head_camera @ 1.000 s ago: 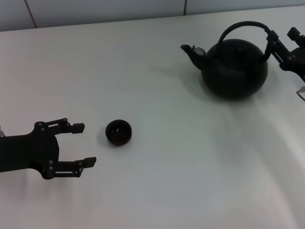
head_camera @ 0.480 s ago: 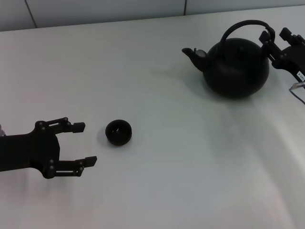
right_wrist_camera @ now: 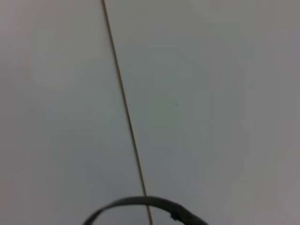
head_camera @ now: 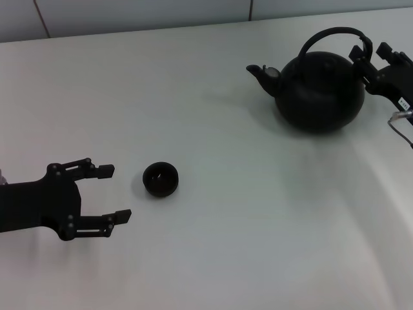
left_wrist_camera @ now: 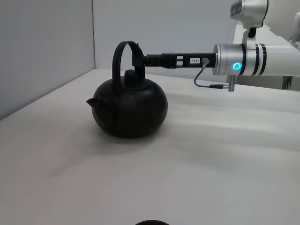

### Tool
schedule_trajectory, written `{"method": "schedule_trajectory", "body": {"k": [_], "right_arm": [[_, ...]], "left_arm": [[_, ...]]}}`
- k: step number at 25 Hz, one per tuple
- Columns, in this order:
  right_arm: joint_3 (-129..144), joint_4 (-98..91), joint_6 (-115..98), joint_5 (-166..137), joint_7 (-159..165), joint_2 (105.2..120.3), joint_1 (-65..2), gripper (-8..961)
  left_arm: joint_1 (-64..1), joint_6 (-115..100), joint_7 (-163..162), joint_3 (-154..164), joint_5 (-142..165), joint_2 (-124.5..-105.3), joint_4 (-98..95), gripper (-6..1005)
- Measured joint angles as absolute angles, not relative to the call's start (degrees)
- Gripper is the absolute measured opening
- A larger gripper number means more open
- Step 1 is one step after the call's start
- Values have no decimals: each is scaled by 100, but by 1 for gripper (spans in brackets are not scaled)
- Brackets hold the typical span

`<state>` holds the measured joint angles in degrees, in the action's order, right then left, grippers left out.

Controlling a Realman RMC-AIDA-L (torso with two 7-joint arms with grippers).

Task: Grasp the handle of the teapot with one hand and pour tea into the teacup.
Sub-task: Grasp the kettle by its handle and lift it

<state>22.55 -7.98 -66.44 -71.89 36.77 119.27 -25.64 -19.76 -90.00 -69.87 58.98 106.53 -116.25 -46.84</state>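
Note:
The matte-black teapot (head_camera: pixel 319 93) stands at the far right of the white table, spout pointing left. Its thin arched handle (head_camera: pixel 326 32) rises over the lid. My right gripper (head_camera: pixel 372 50) is open at the handle's right end, one finger on each side of the hoop; in the left wrist view the right gripper (left_wrist_camera: pixel 140 60) reaches the handle (left_wrist_camera: pixel 123 47) above the teapot (left_wrist_camera: pixel 129 110). The right wrist view shows only the handle's arc (right_wrist_camera: pixel 140 204). The tiny black teacup (head_camera: pixel 160 179) sits at front left. My left gripper (head_camera: pixel 113 194) rests open just left of it.
A white table (head_camera: pixel 245 213) carries everything, with bare surface between the teacup and the teapot. A tiled wall (head_camera: pixel 129 13) runs along the table's far edge. A thin cable (head_camera: pixel 400 123) hangs from the right arm beside the teapot.
My right gripper has moved left and slightly down, so its fingers now straddle the handle's right end. Teapot, teacup and left arm have stayed put.

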Motion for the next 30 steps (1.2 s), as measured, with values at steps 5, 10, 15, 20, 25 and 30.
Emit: {"method": "schedule_trajectory", "body": {"k": [5, 10, 15, 20, 25, 30], "right_arm": [[2256, -789, -6529, -7183, 3679, 11927, -2599, 618], [2304, -789, -6557, -7182, 3676, 11928, -2618, 545], [2260, -789, -6542, -7178, 3663, 11934, -2627, 458], [2252, -791, -6532, -7173, 3670, 11935, -2631, 371], [2249, -792, -6529, -7167, 3672, 11936, -2629, 195], [2242, -812, -6516, -7160, 3666, 11935, -2628, 146]], "left_arm": [[-1964, -8992, -6987, 5897, 10653, -11634, -4684, 863], [-1959, -8961, -6987, 5897, 10691, -11648, -4685, 863], [-1960, -8943, -6987, 5897, 10710, -11648, -4685, 863], [-1961, -8939, -6987, 5897, 10714, -11646, -4685, 862], [-1976, -8938, -6987, 5897, 10714, -11643, -4685, 862], [-2000, -8938, -6987, 5897, 10714, -11623, -4685, 862]]}}
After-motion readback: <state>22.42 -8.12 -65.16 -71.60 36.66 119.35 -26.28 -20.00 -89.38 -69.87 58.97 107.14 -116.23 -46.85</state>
